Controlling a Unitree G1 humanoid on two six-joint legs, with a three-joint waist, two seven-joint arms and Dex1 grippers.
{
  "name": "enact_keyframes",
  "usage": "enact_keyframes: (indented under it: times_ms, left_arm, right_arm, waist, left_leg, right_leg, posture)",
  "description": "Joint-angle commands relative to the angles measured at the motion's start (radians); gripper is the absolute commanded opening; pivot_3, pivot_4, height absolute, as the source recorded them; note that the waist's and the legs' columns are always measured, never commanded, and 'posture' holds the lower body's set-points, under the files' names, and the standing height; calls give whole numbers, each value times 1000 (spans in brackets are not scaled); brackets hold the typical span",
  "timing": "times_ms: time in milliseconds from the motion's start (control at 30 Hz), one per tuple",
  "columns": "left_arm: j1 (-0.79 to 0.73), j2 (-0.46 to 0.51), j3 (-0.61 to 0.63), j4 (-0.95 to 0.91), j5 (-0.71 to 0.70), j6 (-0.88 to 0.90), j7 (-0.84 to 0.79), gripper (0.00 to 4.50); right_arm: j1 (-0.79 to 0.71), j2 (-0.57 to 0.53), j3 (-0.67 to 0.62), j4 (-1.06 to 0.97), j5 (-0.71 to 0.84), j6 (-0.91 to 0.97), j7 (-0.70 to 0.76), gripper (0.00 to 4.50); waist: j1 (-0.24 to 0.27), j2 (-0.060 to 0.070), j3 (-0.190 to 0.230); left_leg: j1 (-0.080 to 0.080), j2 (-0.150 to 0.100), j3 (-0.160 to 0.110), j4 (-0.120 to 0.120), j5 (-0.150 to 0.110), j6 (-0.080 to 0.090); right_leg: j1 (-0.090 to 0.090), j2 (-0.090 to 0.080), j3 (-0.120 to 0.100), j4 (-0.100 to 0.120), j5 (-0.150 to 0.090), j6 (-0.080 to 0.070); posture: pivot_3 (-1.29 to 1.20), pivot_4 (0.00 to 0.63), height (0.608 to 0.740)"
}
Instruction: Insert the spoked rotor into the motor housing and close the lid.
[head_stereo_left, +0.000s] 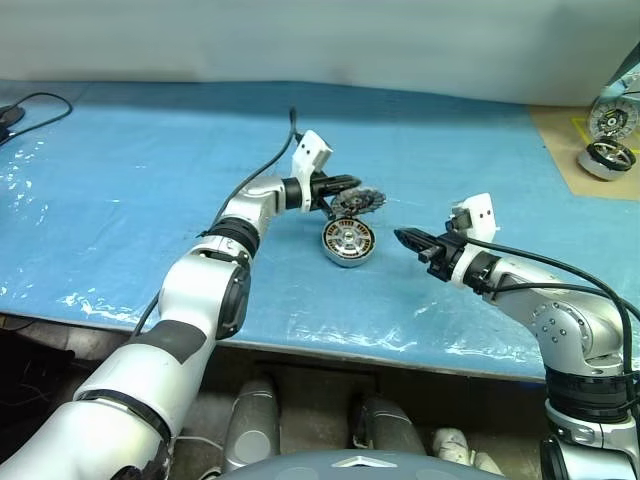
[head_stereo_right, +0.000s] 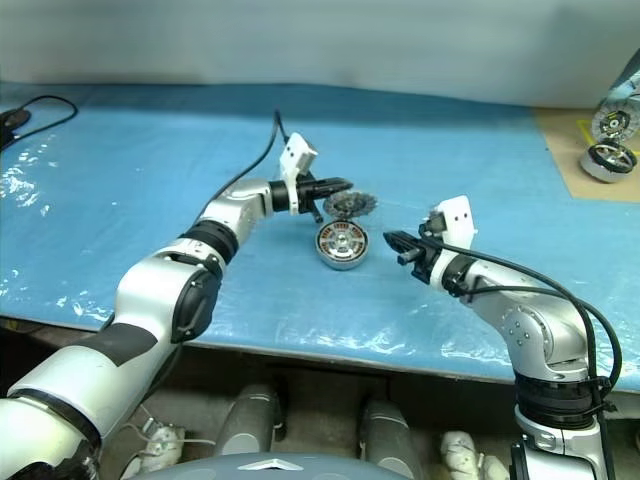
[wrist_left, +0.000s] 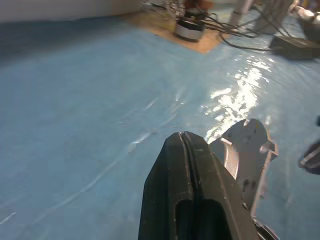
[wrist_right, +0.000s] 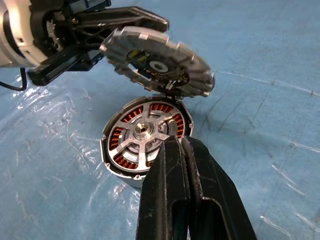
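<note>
the left gripper (head_stereo_left: 345, 186) is shut and empty beside the lid (wrist_right: 157, 60), which stands open at the far edge of the motor housing (head_stereo_left: 348, 243); the disc is tilted, its finned rim toward the housing and its inner face partly toward the right arm; the housing sits on the blue table cover (head_stereo_left: 150, 180), open side up and slightly tipped, the spoked rotor (wrist_right: 146, 136) seated inside over the copper windings; the right gripper (head_stereo_left: 408, 240) is clamped empty, pointing at the housing from just beside it.
</note>
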Motion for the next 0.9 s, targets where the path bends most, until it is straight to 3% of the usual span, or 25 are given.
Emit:
enact_keyframes:
  times_ms: [33,333,567,767,900]
  left_arm:
    - [1,9,-57,-35,50,-24,-132,19]
    - [85,29,-161,-43,156,-135,-210,19]
    - [102,41,-188,-55,171,-160,-262,19]
    - [88,79,-102,-129,62,-132,-341,19]
    - [131,143,-62,-297,-24,-42,-417,0]
  right_arm:
    - [5,-10,-51,-66,36,3,-7,0]
    - [54,-87,-169,-110,119,26,18,0]
    - [27,-68,-91,-109,98,14,9,0]
    - [8,-59,-23,-119,91,-9,22,0]
    - [-36,-47,50,-83,50,-47,45,892]
  waist:
    - [0,0,0]
    - [2,0,0]
    - [0,0,0]
    - [-1,1,0]
    - [-4,1,0]
  left_leg:
    - [0,0,0,0,0,0]
    - [2,0,0,-1,0,0]
    - [3,-1,0,-1,2,3]
    - [4,-7,0,-5,4,6]
    - [2,-8,0,-6,4,8]
  right_leg:
    - [0,0,0,0,0,0]
    - [2,-1,-1,-1,0,0]
    - [5,-4,-3,-1,-3,-4]
    - [6,-10,-5,-3,-3,-5]
    - [5,-12,-7,-4,-3,-5]
  posture:
    - [0,150,740]
    - [0,150,740]
    - [0,150,740]
    - [0,150,740]
    - [0,150,740]
